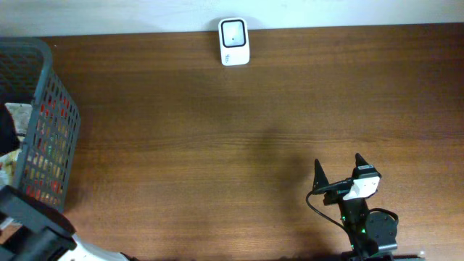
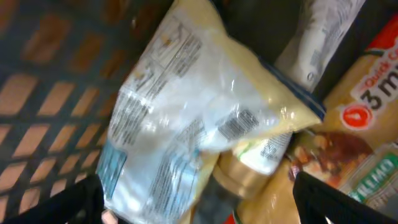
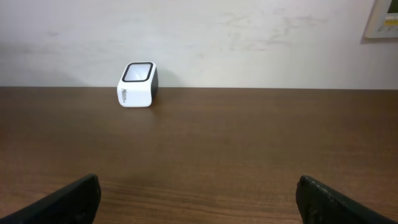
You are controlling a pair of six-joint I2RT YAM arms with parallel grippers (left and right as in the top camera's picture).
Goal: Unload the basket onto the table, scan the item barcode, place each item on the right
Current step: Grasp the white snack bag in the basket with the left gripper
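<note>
In the left wrist view my left gripper (image 2: 199, 208) hangs open inside the grey mesh basket (image 1: 51, 109), its dark fingertips (image 2: 81, 199) on either side of the goods. Between them lies a pale yellow, clear-fronted bag (image 2: 186, 106) bearing printed text and a barcode (image 2: 239, 124). Nothing is gripped. The white barcode scanner (image 1: 234, 41) stands at the table's far edge, also visible in the right wrist view as the scanner (image 3: 138, 85). My right gripper (image 1: 338, 170) is open and empty near the front right of the table, shown as the right gripper (image 3: 205, 199).
The basket holds more goods: a gold-lidded jar (image 2: 249, 171), an orange packet (image 2: 367, 106) and a white wrapped item (image 2: 317, 37). The left arm's body (image 1: 32, 228) lies by the basket's front corner. A pale wall runs behind the table.
</note>
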